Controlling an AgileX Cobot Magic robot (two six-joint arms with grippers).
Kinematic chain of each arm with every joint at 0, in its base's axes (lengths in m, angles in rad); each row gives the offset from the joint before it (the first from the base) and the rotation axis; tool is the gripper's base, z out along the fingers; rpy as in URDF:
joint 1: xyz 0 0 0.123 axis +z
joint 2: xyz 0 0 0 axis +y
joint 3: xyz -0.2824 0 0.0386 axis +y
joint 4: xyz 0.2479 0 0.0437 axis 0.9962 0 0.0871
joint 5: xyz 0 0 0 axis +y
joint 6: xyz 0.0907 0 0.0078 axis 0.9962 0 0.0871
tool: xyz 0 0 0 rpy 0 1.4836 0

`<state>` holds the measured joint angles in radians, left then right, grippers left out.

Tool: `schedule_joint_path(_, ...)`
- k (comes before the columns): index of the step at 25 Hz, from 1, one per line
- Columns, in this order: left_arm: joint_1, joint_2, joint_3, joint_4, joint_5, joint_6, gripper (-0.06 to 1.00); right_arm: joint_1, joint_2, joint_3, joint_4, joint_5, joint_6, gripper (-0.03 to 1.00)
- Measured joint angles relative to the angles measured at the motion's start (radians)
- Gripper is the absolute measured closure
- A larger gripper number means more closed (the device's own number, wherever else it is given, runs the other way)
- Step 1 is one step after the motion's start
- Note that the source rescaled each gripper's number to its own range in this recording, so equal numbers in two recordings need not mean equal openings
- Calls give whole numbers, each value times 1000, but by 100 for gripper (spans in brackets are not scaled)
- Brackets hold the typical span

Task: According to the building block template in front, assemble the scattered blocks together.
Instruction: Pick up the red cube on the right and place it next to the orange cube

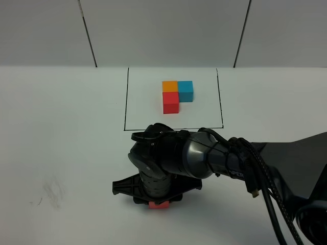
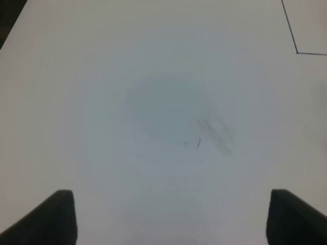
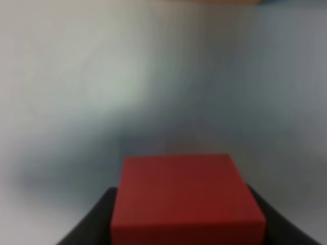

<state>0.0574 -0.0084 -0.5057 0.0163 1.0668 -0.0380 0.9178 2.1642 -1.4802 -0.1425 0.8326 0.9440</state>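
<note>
The building block template (image 1: 177,95), an orange, a sky-blue and a red cube in an L, sits inside the thin black rectangle at the back. My right gripper (image 1: 159,200) reaches across to the front middle and points down, shut on the scattered red block (image 1: 159,205), which rests at table level. In the right wrist view the red block (image 3: 186,199) fills the gap between the dark fingers (image 3: 94,219). My left gripper (image 2: 171,219) is open and empty over bare white table. The scattered orange and sky-blue blocks are hidden or out of view.
The white table (image 1: 61,132) has a faint smudge (image 1: 53,193) at the front left, also in the left wrist view (image 2: 214,132). A corner of the black rectangle (image 2: 297,52) shows there. The right arm and its cables (image 1: 255,168) cover the front right.
</note>
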Motion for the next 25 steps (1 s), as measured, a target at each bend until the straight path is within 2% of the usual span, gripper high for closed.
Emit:
schedule_joint_path(8,0,0,0,0,0,0,30,-34,16,-48,-16,19,-1,97)
schedule_joint_path(18,0,0,0,19,0,1,30,-54,44,-77,-42,0,-6,97)
schedule_joint_path(25,0,0,0,20,0,1,30,-54,91,-144,-29,52,-34,97)
